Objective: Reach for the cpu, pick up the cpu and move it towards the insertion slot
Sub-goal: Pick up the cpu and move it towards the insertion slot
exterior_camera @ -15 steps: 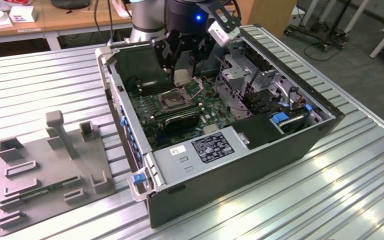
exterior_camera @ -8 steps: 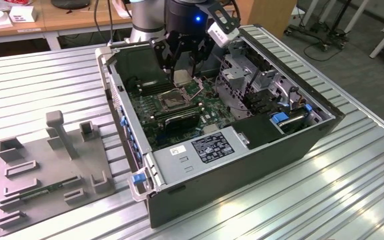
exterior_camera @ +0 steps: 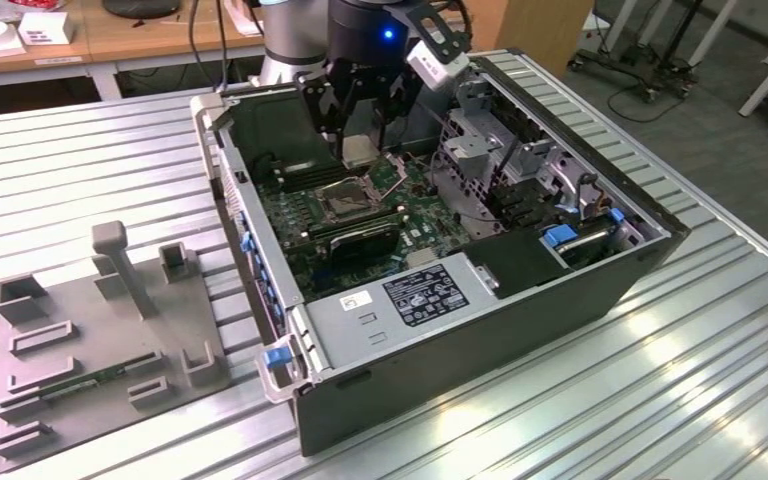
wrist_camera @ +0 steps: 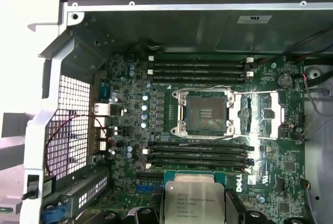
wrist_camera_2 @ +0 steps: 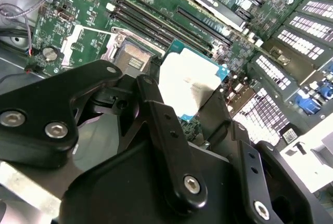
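Motherboard [wrist_camera: 171, 130] below; gripper [wrist_camera_2: 190, 96] clamps cpu [wrist_camera_2: 190, 81] flat.

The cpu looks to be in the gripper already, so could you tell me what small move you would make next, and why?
Probably carry it sideways to above the insertion slot. The gripper holds the cpu over the motherboard, offset from the slot, with the black memory slots between them in the first wrist view. The slot's frame looks open and its centre bare.

Cpu [wrist_camera_2: 188, 82] in pincer [wrist_camera_2: 184, 104] beside insertion slot [wrist_camera_2: 131, 56]
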Robot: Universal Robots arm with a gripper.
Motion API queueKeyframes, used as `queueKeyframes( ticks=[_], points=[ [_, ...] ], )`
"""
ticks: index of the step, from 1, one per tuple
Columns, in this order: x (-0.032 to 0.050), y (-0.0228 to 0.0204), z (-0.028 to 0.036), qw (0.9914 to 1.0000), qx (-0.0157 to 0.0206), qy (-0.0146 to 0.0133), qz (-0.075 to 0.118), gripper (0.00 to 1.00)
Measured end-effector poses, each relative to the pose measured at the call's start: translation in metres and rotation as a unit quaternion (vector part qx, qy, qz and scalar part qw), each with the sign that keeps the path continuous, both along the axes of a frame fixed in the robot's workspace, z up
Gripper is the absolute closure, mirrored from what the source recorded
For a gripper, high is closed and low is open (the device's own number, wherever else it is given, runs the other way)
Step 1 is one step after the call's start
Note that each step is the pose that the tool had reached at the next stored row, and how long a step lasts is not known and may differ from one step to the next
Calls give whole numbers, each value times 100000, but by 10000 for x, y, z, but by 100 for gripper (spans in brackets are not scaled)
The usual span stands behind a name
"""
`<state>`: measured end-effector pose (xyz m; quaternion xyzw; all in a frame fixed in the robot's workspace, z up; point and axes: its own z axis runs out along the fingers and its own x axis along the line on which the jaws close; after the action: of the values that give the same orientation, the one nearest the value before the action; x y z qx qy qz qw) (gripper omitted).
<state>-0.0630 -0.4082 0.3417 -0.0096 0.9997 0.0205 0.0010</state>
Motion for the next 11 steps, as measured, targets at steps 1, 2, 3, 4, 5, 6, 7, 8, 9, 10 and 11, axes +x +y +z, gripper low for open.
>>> queueKeyframes(
  ticks=[1,2,3,4,5,6,7,8,9,10,11],
  points=[
    [0,5,-3,100000,27,0,2,46],
    [0,12,-7,100000,61,-1,1,46],
    [0,18,-10,100000,113,-1,2,46],
    [0,24,-13,100000,183,2,5,46],
    [0,31,-17,100000,280,-2,3,46],
    [0,40,-21,99999,371,2,2,46],
    [0,49,-24,99999,465,4,1,46],
    [0,59,-28,99998,560,0,0,46],
    [0,69,-32,99998,655,0,0,46],
    [0,79,-35,99997,760,3,-2,46],
    [0,89,-39,99996,877,0,0,46]
  ],
)
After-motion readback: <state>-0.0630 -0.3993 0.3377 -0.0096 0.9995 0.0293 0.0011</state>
